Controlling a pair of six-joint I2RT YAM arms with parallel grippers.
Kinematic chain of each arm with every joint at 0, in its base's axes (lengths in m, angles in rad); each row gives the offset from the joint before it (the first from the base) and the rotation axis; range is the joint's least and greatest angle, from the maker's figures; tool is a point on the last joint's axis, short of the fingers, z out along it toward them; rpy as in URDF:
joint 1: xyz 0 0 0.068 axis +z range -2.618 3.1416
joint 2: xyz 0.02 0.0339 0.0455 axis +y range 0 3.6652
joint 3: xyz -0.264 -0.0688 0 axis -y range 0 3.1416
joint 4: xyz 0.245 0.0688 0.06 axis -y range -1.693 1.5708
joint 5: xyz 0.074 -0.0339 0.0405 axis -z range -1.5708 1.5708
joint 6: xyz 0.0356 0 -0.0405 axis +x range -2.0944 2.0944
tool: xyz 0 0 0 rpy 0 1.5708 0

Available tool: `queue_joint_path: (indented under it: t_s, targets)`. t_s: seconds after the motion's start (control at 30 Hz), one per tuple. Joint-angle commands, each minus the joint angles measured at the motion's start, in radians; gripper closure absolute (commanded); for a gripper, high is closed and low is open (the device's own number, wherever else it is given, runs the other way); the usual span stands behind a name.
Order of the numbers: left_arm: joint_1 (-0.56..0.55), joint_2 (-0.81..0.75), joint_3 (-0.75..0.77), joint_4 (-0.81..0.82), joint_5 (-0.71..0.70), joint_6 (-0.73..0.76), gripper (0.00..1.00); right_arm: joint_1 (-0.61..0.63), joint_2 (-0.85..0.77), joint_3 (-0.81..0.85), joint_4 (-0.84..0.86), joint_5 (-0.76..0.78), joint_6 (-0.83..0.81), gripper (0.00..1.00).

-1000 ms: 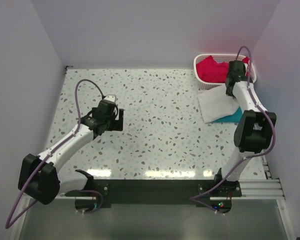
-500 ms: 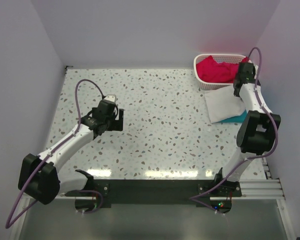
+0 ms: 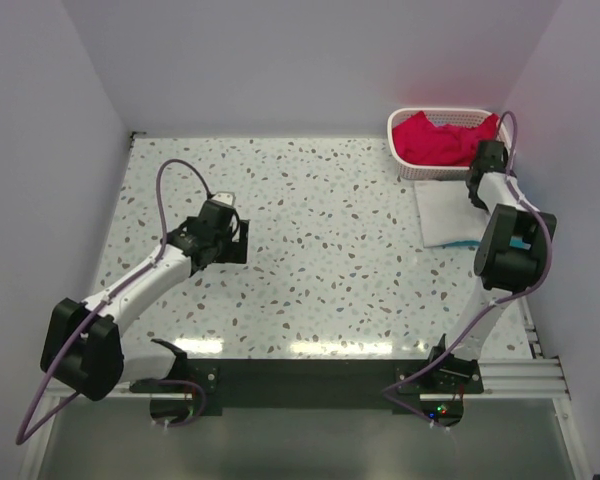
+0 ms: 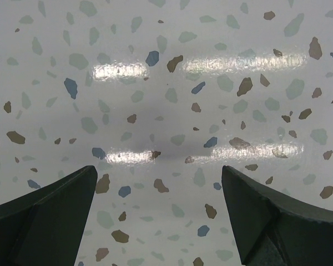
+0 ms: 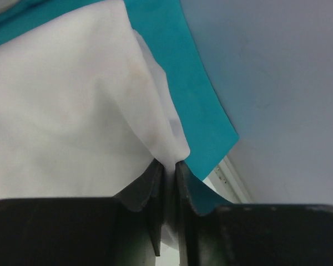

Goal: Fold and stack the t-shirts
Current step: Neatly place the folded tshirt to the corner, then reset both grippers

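Observation:
A white t-shirt [image 3: 442, 212] lies folded at the table's far right, on top of a teal t-shirt [image 3: 467, 242] that peeks out at its near edge. My right gripper [image 3: 475, 188] sits at the white shirt's right edge. In the right wrist view the white t-shirt [image 5: 72, 100] is pinched between the nearly closed fingers of my right gripper [image 5: 168, 166], with the teal t-shirt [image 5: 172, 55] spread beneath. Red-pink t-shirts [image 3: 435, 138] fill the basket. My left gripper [image 3: 230, 240] hovers open over bare table at the left; its view shows the left gripper [image 4: 158, 188] with nothing between its fingers.
The white lattice basket [image 3: 410, 115] stands at the back right corner, just behind the folded shirts. The right wall runs close beside the right arm, and a metal rail lies along the table's right edge. Speckled tabletop [image 3: 320, 240] stretches between the arms.
My right gripper has swung right and toward the wall, drawing the white t-shirt's edge with it; the white shirt now lies narrower and squarer over the teal one. The left arm has hardly moved.

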Motion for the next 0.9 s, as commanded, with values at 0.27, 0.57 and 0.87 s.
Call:
queue_joint_path:
  t_s: [0.27,0.57,0.87]
  targets:
    - [0.003,0.009,0.013,0.012,0.002,-0.006,0.00,-0.019,-0.003,0.056,0.006,0.313,0.053,0.41]
    - [0.003,-0.049,0.016,0.016,-0.011,-0.015,0.00,-0.018,-0.168,0.102,-0.296,0.215,0.375,0.20]
    - [0.003,-0.216,0.103,-0.051,-0.127,-0.079,0.00,-0.019,-0.670,-0.096,-0.402,-0.234,0.472,0.01]
